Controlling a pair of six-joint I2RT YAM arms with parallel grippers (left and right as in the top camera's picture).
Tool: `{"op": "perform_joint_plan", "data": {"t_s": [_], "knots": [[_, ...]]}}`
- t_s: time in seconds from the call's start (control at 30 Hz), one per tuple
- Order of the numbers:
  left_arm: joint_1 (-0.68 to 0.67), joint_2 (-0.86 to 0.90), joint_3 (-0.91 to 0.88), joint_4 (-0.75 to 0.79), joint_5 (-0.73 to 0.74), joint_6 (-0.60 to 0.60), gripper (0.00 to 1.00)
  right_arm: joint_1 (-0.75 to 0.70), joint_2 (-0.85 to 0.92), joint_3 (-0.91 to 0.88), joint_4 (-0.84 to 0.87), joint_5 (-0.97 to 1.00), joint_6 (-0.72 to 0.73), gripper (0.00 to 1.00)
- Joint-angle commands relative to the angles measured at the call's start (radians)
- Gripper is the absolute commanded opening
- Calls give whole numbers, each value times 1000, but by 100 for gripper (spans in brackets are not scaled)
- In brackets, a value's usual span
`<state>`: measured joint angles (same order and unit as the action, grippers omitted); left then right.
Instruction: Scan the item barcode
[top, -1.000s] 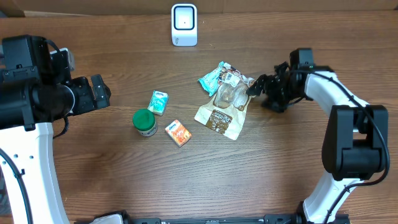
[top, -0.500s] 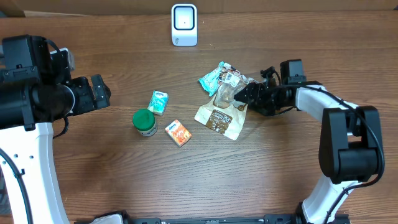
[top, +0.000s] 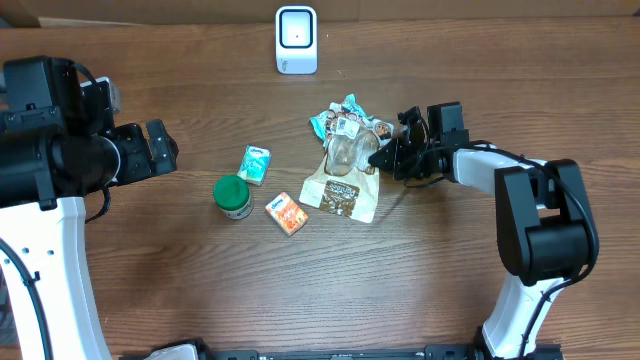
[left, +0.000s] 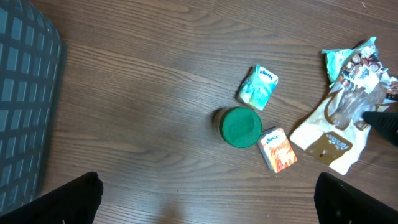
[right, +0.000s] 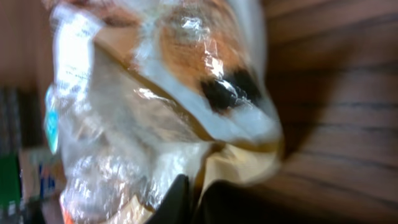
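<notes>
- One tan and clear snack pouch (top: 343, 183) is the item to scan; it lies on the wooden tabletop (top: 430, 290) right of centre, its crumpled top end against a teal packet (top: 333, 122) on its far side
- Clenched on the pouch's right edge, up near its clear top, are the right jaws; the right wrist view shows the film bunched and pinched where the two fingers meet
- A second ago those jaws stood wide, off to the right of the pouch; since then the right arm (top: 480, 160) has reached in leftward and they have snapped shut, and both pouch and teal packet have slid a little to the left
- That reads as a grasp only just made: the pouch is not yet lifted, and which face carries the barcode cannot be told
- At the far edge stands the scanner (top: 296, 40), well apart from the pouch, so a lift and a carry toward it look like the next need
- Over the left side the left jaws hang released and empty
- Left of the pouch lie a tissue pack (top: 255, 163), a green-lidded jar (top: 233, 197) and an orange box (top: 287, 213), all three unmoved
</notes>
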<state>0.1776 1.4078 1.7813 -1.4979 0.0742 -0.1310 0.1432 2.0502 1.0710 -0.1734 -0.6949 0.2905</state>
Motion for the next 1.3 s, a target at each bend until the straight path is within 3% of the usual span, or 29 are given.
{"op": "perform_joint_plan", "data": {"t_s": [0.0,0.1,0.27,0.5,0.67,0.93,1.27], "knots": [[5,-5,23,-2,-3,-4,100,2,50,-25,-21,-57,-8,4],[5,-5,23,-2,-3,-4,100,-11,35,8,-85,-127,-8,4],[5,-6,23,-2,-3,-4,100,-4,-35,122,-332,-112,-57,4],[5,-6,23,-2,-3,-4,100,104,-147,329,-718,159,-64,4],[5,-6,23,-2,-3,-4,100,223,-160,445,-875,321,-37,4],[5,-6,23,-2,-3,-4,100,399,-156,495,-962,589,105,4],[5,-5,23,-2,-3,-4,100,509,-140,495,-927,537,129,4]]}}
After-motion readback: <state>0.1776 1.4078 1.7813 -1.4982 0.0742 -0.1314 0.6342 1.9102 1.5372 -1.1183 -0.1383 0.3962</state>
